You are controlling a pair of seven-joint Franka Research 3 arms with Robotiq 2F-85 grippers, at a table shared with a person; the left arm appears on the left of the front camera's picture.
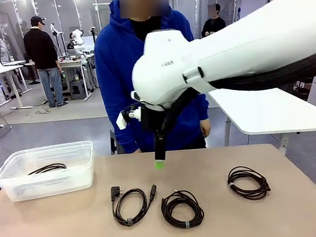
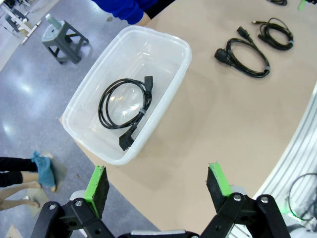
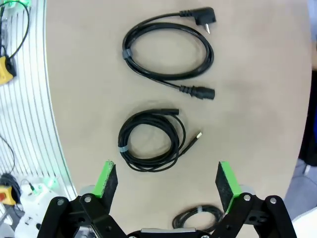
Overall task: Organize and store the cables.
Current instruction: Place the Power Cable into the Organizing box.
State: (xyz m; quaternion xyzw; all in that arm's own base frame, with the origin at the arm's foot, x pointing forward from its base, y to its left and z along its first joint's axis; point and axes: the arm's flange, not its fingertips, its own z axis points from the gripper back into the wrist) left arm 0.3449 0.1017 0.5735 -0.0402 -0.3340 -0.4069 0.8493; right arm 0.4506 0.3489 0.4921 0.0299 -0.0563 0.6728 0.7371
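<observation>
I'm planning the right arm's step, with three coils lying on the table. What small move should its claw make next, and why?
Probably carry the open right claw, still high, rightward toward the right coil: that coil lies untouched on the table, while the bin holds one cable.

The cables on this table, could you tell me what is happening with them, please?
One cable lies in the bin. The left coil, middle coil and right coil lie on the table. The right gripper hangs open above the middle coil, touching nothing. The left gripper is open near the bin, holding nothing. A person in blue stands at the far side.
</observation>
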